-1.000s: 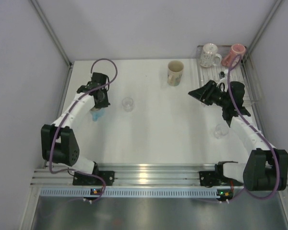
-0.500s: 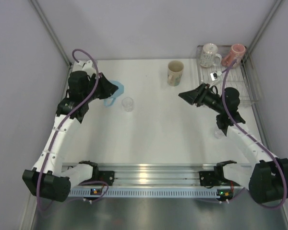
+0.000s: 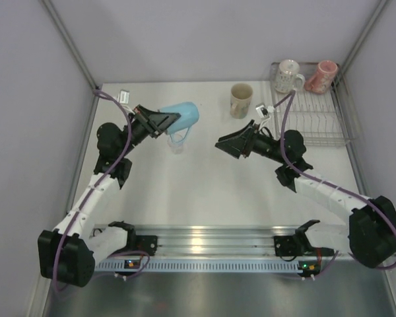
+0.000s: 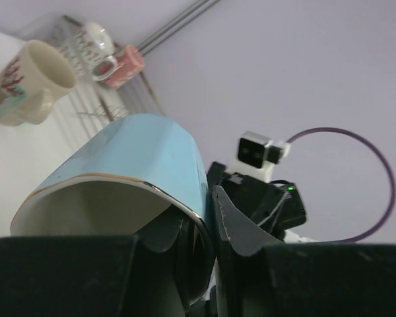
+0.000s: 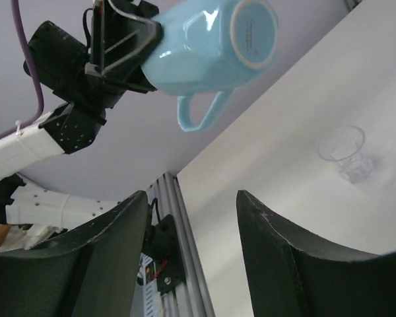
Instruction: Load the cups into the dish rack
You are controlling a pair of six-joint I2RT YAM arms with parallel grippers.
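Arms first, nearest the camera: both have swung in toward the middle of the desk [image 3: 204,178] within the last second. The left end effector [image 3: 164,121] was low over the left side a second ago; now it is up in the air, pinching the small light blue mug [image 3: 183,117] by its rim, one finger inside and one outside. The mug lies on its side off the desk, handle hanging down, base pointing at the other arm. The right end effector [image 3: 226,144] was beside the dish rack [image 3: 320,122] a second ago; it now faces the blue mug across a gap, fingers partly open, gripping nothing. My read: a handover is being set up, since the rack sits on the right arm's side. The mug is still well apart from the rack, so that step is not yet done.

Just below the raised mug stands a clear glass [image 3: 176,144], the only one I can see now. Further back the cream mug [image 3: 241,100] stands upright on the desk, near the rack but outside it. Far right corner: the rack, with the white patterned mug [image 3: 288,76] and the pinkish-red mug [image 3: 323,75] at its back end.

The count: four mugs, with two racked, one on the desk and one airborne. One rack, one visible glass, two arms.
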